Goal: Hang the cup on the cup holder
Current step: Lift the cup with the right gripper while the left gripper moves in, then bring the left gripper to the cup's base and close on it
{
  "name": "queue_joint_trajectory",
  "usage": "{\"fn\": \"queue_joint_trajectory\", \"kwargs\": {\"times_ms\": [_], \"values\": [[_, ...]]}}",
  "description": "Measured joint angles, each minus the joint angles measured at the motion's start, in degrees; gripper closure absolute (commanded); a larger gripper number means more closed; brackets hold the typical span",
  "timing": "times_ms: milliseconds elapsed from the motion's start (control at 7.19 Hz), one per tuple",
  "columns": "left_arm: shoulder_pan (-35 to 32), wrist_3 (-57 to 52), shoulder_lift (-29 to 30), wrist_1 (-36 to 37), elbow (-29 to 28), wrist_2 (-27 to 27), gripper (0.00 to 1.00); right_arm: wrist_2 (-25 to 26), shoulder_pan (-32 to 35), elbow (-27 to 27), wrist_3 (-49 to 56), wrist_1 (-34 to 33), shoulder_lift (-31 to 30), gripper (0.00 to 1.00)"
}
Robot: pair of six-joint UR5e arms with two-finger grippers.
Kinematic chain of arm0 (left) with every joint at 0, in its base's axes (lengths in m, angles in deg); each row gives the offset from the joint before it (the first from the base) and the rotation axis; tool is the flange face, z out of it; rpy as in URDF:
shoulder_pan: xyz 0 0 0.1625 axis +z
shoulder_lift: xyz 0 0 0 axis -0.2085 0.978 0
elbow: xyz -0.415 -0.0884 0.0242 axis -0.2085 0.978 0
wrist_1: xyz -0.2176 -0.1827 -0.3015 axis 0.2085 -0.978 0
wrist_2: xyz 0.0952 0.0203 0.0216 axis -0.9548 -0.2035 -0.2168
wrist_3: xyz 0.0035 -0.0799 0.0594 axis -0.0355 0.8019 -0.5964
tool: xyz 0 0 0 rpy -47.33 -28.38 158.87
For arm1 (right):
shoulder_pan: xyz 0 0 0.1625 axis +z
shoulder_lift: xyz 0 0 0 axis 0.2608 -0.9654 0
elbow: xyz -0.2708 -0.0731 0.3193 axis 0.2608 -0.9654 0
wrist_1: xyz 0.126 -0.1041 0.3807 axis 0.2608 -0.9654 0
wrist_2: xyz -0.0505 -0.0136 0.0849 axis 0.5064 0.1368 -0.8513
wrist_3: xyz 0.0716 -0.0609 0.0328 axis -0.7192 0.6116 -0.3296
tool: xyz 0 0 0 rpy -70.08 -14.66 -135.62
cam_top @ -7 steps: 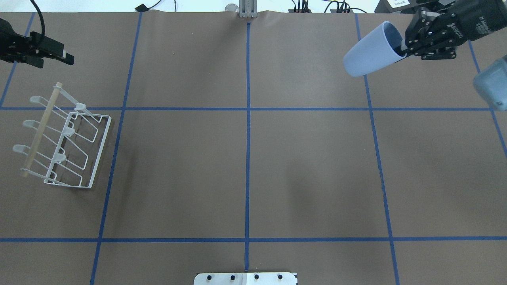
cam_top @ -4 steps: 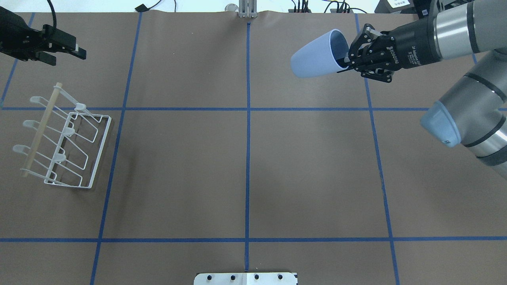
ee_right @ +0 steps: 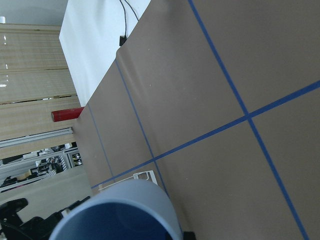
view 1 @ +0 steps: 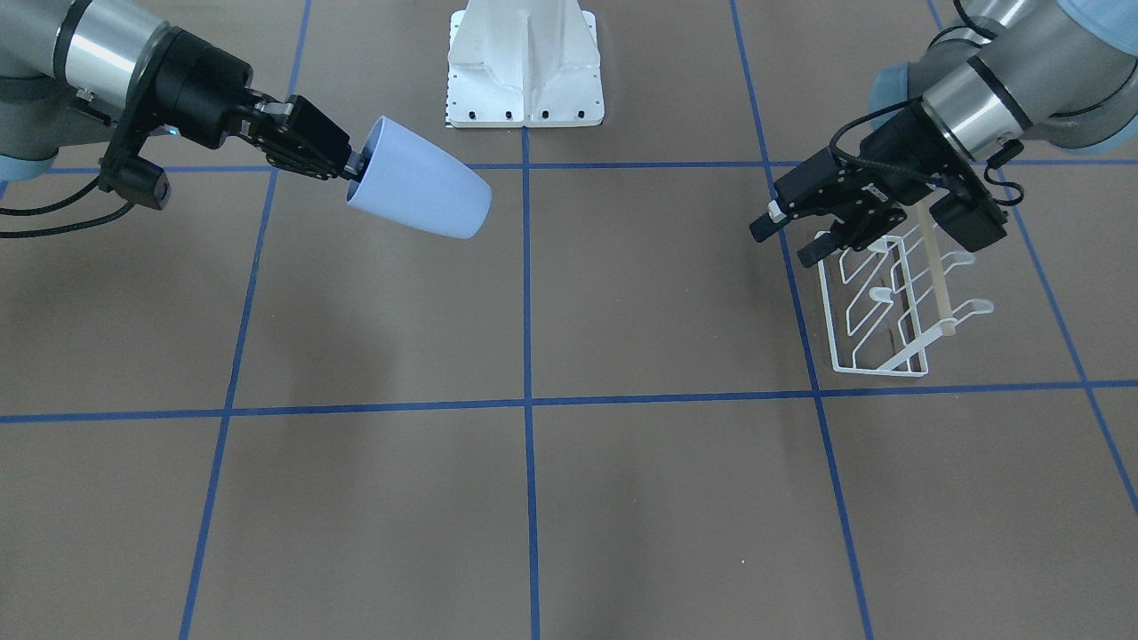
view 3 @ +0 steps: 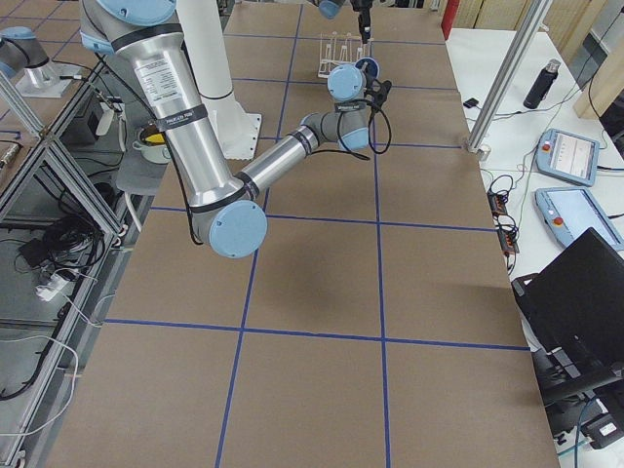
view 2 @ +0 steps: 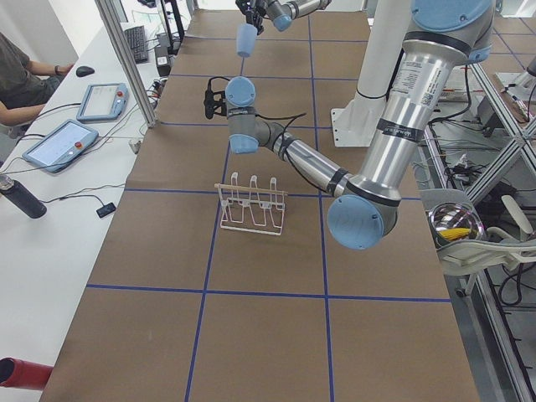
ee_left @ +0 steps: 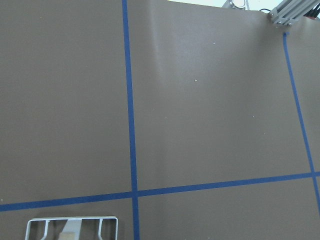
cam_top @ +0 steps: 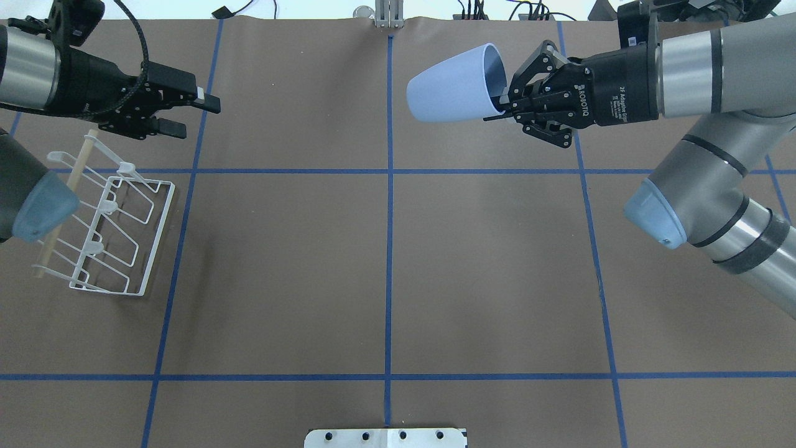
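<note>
While your right gripper point(cam_top: 501, 107) stays pinched on the rim of the cup point(cam_top: 448, 87), it has carried the cup sideways through the air from the far right corner to just right of the centre line. Your left gripper point(cam_top: 196, 117), jaws apart and empty, has come in past the far end of the cup holder point(cam_top: 158, 239). The cup is well apart from the pegs, so a hand-over looks likely next.

The cup point(cam_top: 451, 84) lies sideways at the right gripper's point(cam_top: 502, 106) tips, rim between the jaws and base pointing away from it, clear above the table point(cam_top: 485, 280). The holder point(cam_top: 109, 205) stands on the table near the left gripper point(cam_top: 198, 118), below it on its robot-ward side, well apart from the right gripper.
</note>
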Motion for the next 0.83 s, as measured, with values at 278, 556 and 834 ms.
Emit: {"fn": "queue_joint_trajectory", "kwargs": {"times_ms": [278, 556, 834], "values": [[2.97, 20.05, 3.59, -17.02, -3.39, -2.58, 0.01, 2.84, -3.06, -3.42, -6.83, 11.25, 0.68, 1.00], [9.76, 35.42, 4.76, -32.01, -5.01, -10.50, 0.01, 3.69, -5.13, -4.62, -8.13, 15.23, 2.23, 1.00], [14.10, 39.34, 5.00, -39.20, -5.87, -15.46, 0.01, 3.88, -6.33, -5.63, -8.29, 18.87, 3.11, 1.00]]}}
